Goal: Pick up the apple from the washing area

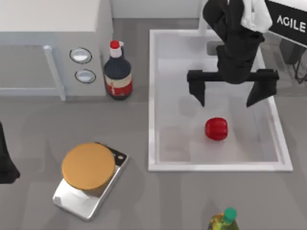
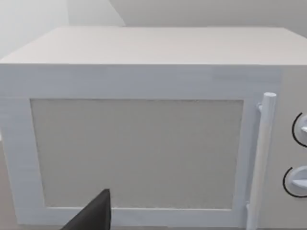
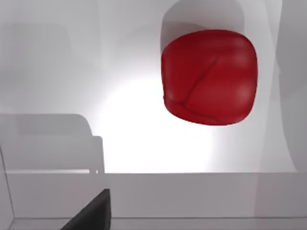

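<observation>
The apple (image 1: 216, 128) is a glossy red, slightly blocky fruit lying on the floor of the washing area, a white sink basin (image 1: 216, 166) at the table's right. My right gripper (image 1: 227, 101) hangs open above the basin, its two black fingers spread wide just behind the apple and not touching it. In the right wrist view the apple (image 3: 208, 76) lies on the pale basin floor, with one dark fingertip (image 3: 91, 214) at the frame's edge. My left arm (image 1: 5, 165) stays parked at the table's left edge.
A grey microwave-like box (image 1: 48, 28) stands at the back left, facing the left wrist camera (image 2: 139, 153). A dark bottle with a red cap (image 1: 118, 72) stands beside it. A silver scale with an orange disc (image 1: 88, 166) sits front left; a green-capped bottle (image 1: 224, 221) stands at the front.
</observation>
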